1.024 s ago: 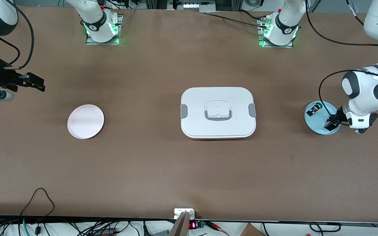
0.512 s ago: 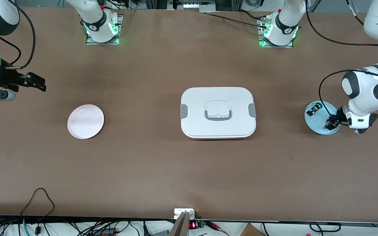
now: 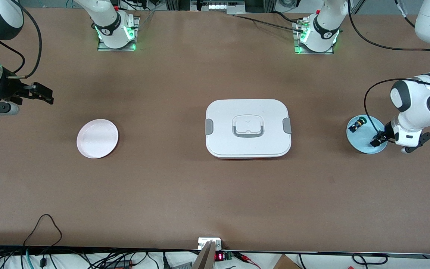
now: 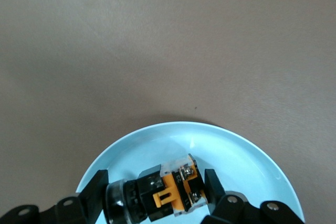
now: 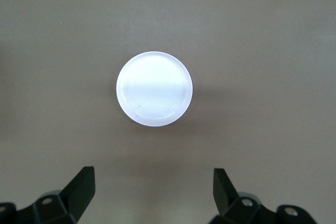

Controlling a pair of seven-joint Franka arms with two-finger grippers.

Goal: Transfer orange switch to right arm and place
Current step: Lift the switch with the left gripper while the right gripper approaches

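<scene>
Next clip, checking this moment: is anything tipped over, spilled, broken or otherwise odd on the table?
Nothing stands out. The left gripper is shut on the orange switch lying on its side on the blue plate, beside a second small switch. The white lidded box and pink plate sit flat; the right gripper hangs open above the pink plate.

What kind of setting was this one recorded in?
Most likely a robotics lab bench: two arm bases bolted to a brown table, loose cables along its near edge, and staged props such as a white lidded box.
</scene>
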